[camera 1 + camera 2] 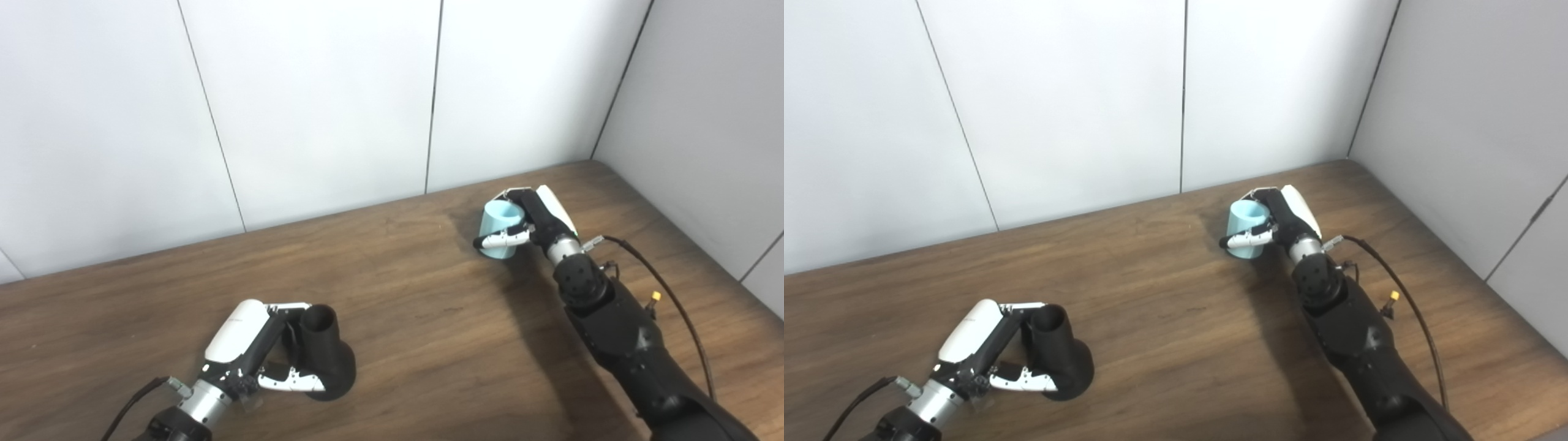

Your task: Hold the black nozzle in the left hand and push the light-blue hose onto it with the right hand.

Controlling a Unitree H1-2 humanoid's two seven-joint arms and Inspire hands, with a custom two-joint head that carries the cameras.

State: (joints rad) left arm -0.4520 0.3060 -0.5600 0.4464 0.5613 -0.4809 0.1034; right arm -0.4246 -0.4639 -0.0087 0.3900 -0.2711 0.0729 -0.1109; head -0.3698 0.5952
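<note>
The black nozzle (327,357) stands upright on the wooden table (416,306) at the front left, wide base down, open neck up. My left hand (254,352) is wrapped around it, fingers behind the neck and thumb in front of the base. The light-blue hose piece (501,229), a short open cylinder, stands at the back right of the table. My right hand (533,223) is closed around it, thumb across its front. The two pieces are far apart. Both also show in the right eye view, the nozzle (1059,358) and the hose (1247,236).
White wall panels (318,104) close off the back edge of the table and a grey wall (704,122) the right edge. A black cable (674,300) runs along my right forearm.
</note>
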